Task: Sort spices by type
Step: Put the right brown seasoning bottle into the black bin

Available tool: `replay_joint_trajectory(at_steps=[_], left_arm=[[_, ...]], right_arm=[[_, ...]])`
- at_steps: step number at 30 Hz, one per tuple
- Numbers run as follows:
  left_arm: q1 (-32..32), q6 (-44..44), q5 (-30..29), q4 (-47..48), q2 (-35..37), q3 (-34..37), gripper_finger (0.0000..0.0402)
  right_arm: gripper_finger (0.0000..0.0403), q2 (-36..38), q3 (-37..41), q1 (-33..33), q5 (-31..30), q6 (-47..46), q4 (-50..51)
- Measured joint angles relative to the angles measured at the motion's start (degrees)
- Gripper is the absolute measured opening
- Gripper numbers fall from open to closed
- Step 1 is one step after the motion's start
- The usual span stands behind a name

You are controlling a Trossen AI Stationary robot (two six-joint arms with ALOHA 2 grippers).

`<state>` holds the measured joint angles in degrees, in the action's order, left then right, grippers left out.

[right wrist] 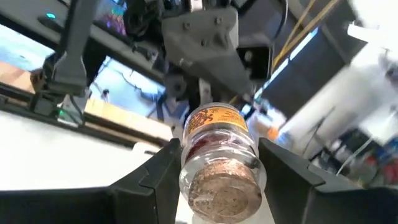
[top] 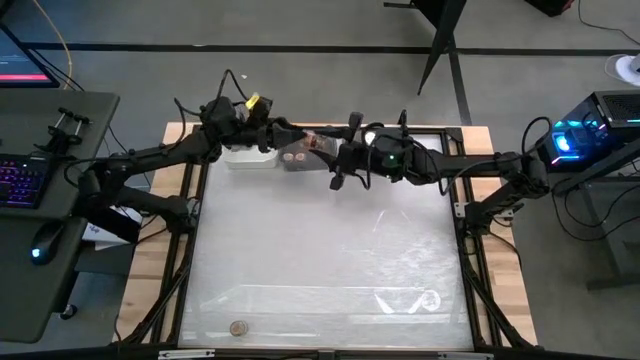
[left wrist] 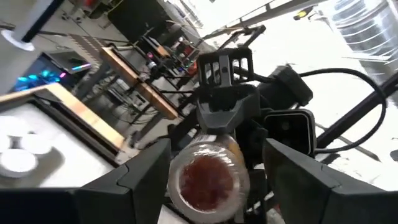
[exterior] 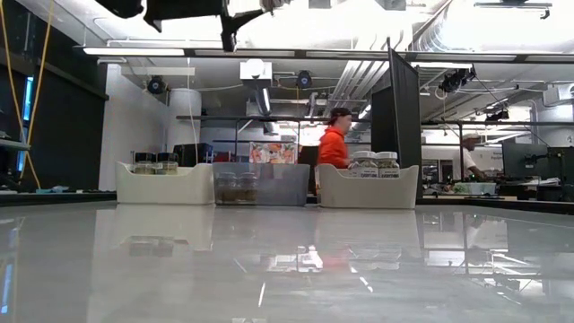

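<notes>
Cork-capped jar between both end effectors (midair).

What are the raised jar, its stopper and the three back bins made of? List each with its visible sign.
Jar: clear glass or hard plastic, glossy; red contents show through.
Stopper: cork by its look, matte, speckled tan.
Outer two bins: probably opaque white plastic, smooth, with rounded rims.
Middle bin: translucent greyish plastic; jars show dimly through its wall.

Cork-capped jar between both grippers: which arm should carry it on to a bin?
Right, probably. The right gripper clamps the jar by its sides, while the left gripper stands open around its base, not gripping it.
</notes>
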<state>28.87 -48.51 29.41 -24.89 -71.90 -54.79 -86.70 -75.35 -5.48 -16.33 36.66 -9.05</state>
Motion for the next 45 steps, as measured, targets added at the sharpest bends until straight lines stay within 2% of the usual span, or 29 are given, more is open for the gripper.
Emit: replay_joint_trajectory(at_steps=[6,10,12,16,19,23,26,33,38,45], left_arm=[[8.6,1.17,6.98,5.59,0.13,-0.04,0.0242],[12.71,5.56,8.71,14.86,0.27,-0.04,0.0242],[13.33,9.33,8.65,20.33,0.82,-0.03,0.0242],[12.34,14.99,7.15,27.4,2.48,-0.02,0.0243],[10.43,18.55,1.75,31.74,4.0,-0.02,0.0243],[7.38,23.34,-8.1,38.27,6.27,-0.02,0.0243],[4.53,26.24,-15.67,43.16,8.28,0.18,0.0243],[-2.53,26.69,-31.14,44.7,17.78,7.0,0.0243],[-6.9,24.02,-41.02,45.22,25.06,11.47,0.0243],[-9.31,21.57,-45.18,45.82,29.1,13.98,0.0243]], right_arm=[[0.0177,0.02,0.09,-3.74,-0.14,-10.67,6.88],[0.0177,-0.21,0.09,-9.07,0.93,-27.8,14.78],[0.0177,-0.96,0.09,-12.38,4.65,-37.19,17.87],[0.0175,-5.51,-2.58,-16.64,12.75,-48.37,23.87],[0.0175,-12.38,-10.73,-17.93,16.8,-49.13,34.7],[0.0175,-23.01,-25.42,-18.33,16.74,-45.16,47.27],[0.0175,-30.68,-35.46,-19.05,16.89,-43.22,54.08],[0.0175,-44.79,-52.31,-20.61,17.02,-42.24,66.06],[0.0175,-51.05,-57.91,-21.34,17.32,-45.89,68.4],[0.0176,-53.71,-57.33,-21.5,19.43,-51.78,69.45]])
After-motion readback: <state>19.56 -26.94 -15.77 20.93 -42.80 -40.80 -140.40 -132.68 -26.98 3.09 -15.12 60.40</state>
